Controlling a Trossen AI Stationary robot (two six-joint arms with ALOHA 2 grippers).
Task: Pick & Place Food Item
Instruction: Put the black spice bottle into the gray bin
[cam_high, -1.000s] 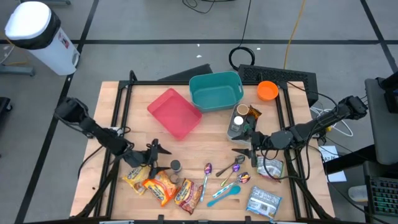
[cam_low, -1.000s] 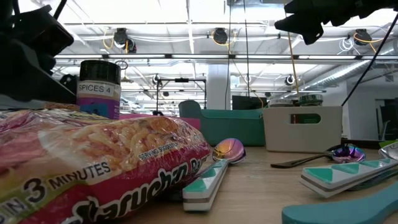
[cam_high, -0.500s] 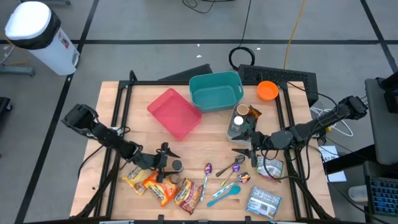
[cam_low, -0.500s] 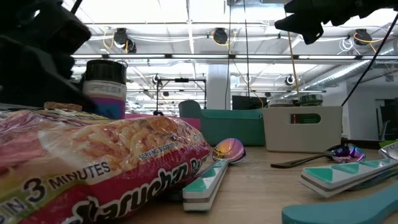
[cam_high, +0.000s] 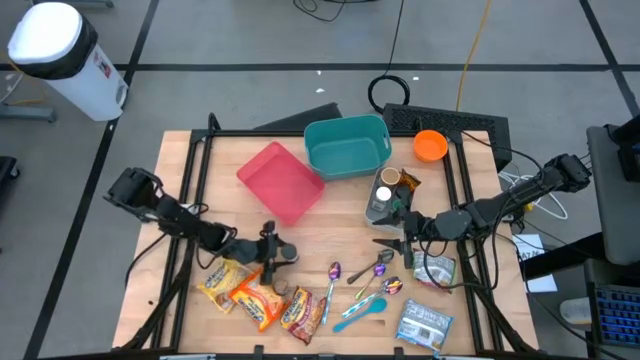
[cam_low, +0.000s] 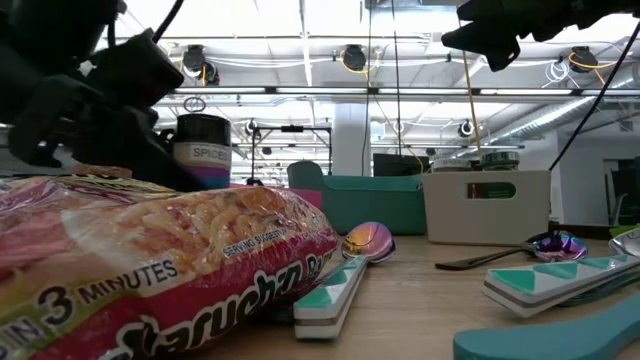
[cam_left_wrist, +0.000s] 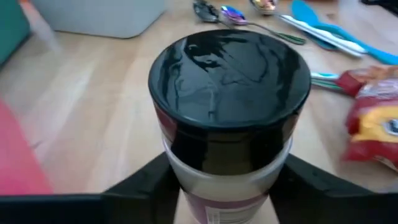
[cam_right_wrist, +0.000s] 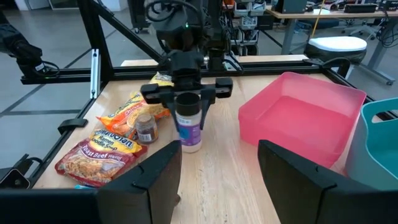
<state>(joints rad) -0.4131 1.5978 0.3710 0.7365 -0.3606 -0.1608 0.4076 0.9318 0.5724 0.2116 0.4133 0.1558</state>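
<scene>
A spice jar (cam_high: 287, 253) with a black lid, white body and purple label stands upright left of the table's middle. My left gripper (cam_high: 272, 250) reaches in from the table's left and is shut on it. The jar also shows in the left wrist view (cam_left_wrist: 229, 106), the right wrist view (cam_right_wrist: 189, 124) and the low view (cam_low: 205, 150). Whether its base is on the table I cannot tell. My right gripper (cam_high: 392, 234) waits open and empty right of centre, its fingers wide apart in its wrist view (cam_right_wrist: 217, 186). My left gripper pinches the jar's white body just below the black lid (cam_left_wrist: 186, 177), one finger (cam_left_wrist: 140, 183) on each side. The fingers come level from the table's left side. The jar stands upright between them.
Noodle packets (cam_high: 258, 300) and a small brown jar (cam_right_wrist: 146, 127) lie near the front edge beside the left gripper. Spoons (cam_high: 380, 265) lie in the middle. A red tray (cam_high: 282, 180), teal bin (cam_high: 347, 145), white box (cam_high: 385, 195) and orange bowl (cam_high: 430, 145) stand farther back.
My left gripper has gone toward the table's right edge up to the spice jar and taken hold of it. The jar has shifted a little toward the right and far edges, staying upright.
</scene>
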